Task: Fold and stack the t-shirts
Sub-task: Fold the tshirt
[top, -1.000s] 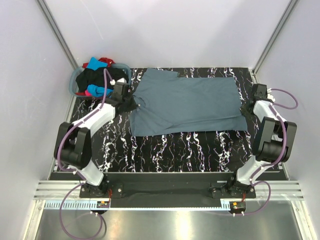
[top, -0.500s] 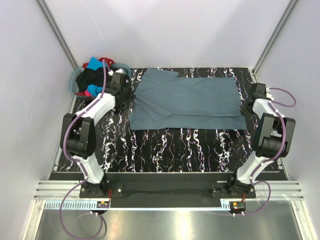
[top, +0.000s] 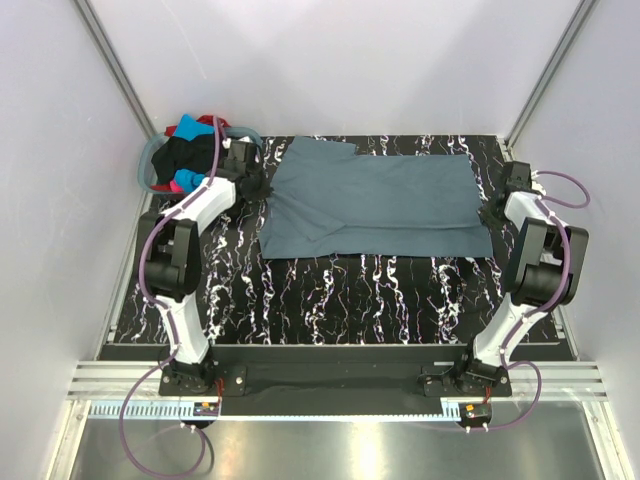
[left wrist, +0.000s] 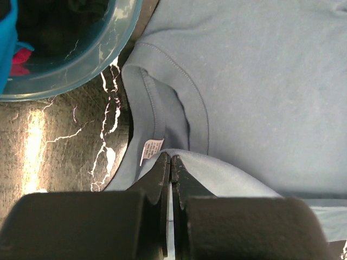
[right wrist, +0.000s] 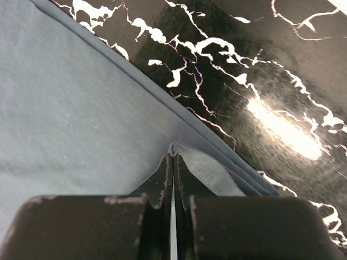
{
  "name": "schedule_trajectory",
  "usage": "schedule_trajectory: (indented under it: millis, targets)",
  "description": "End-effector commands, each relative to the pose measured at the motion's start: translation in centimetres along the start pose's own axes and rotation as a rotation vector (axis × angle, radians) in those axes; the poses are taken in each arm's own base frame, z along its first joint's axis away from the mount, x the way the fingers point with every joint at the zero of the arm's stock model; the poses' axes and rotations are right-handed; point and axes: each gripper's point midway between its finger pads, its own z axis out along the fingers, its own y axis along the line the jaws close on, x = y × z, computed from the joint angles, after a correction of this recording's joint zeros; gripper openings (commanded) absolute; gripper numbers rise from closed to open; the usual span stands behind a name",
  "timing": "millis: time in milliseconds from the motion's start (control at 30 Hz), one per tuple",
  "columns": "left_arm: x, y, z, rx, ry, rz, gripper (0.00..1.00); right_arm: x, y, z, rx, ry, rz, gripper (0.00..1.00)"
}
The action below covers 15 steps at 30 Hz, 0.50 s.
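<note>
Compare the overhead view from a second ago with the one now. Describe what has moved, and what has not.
Both arms reached farther across the table, the left more, dragging the near edge of the slate t-shirt away from their bases. Left jaws and right jaws stayed shut on it, by the collar and at the opposite edge. The basket and its clothes kept still.

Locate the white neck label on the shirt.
In the left wrist view, the label sits at the collar of the blue-grey shirt, just left of the left gripper, with the basket up-left.
</note>
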Motion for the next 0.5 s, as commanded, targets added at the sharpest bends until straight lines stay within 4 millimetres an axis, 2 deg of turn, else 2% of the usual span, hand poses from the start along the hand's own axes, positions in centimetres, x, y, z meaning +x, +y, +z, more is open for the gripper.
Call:
schedule_trajectory:
  millis: [0, 233, 467]
  targets:
    - [-1.4, -0.5, 0.1, 0.014, -0.025, 0.019, 0.00, -1.7, 1.4, 0.3, -0.038, -0.030, -0.003, 0.00]
    - [-1.5, 0.2, 0.4, -0.022, -0.034, 0.028, 0.00, -1.9, 2.0, 0.9, -0.053, -0.022, -0.016, 0.00]
    - [-2.0, -0.3, 0.7, -0.013, -0.031, 0.026, 0.00, -2.3, 2.4, 1.0, -0.062, -0.031, -0.025, 0.00]
